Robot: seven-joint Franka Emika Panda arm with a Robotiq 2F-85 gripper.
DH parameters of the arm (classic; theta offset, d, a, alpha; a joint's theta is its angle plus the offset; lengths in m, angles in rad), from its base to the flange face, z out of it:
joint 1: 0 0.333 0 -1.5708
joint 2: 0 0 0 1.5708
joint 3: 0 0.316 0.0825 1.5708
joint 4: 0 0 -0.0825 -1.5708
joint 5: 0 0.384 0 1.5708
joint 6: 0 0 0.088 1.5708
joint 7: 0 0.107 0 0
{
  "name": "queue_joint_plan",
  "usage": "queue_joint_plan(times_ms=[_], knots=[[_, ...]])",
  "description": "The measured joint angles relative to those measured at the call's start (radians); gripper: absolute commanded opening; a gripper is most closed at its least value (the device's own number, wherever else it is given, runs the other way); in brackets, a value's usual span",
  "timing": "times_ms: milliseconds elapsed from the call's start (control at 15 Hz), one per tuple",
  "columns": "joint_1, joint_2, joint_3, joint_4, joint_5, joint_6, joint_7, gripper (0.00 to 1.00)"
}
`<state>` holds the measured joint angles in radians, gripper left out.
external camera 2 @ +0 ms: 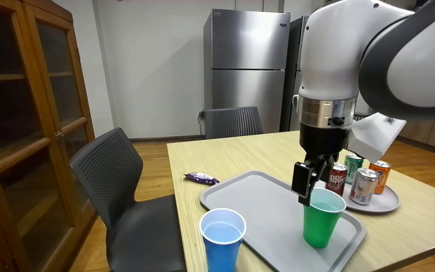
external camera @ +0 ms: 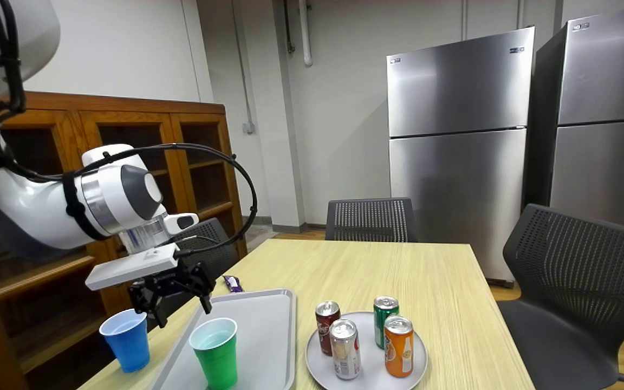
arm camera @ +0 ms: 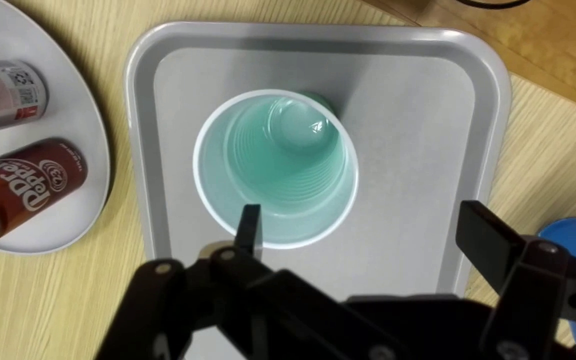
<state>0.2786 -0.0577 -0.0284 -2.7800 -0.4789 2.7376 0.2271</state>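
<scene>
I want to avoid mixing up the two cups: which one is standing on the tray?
The green plastic cup: it stands on the gray tray, while the blue plastic cup stands outside the tray, on the table.

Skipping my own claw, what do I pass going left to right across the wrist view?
Plate with the dark red soda can on it → gray tray with the green cup on it → blue cup at the right edge, only partly visible.
</scene>
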Motion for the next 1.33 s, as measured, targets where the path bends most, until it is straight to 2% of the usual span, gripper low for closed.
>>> queue_joint_plan(times_ms=[200,400,800,1333], knots=[[-0.036,0.005,0.051,0.001,0.043,0.0,0.0,1.0],[-0.061,0.012,0.074,0.001,0.065,0.0,0.0,1.0],[-0.099,0.044,0.079,0.001,0.066,0.0,0.001,1.0],[-0.105,0.104,0.079,0.014,0.067,0.001,0.001,1.0]])
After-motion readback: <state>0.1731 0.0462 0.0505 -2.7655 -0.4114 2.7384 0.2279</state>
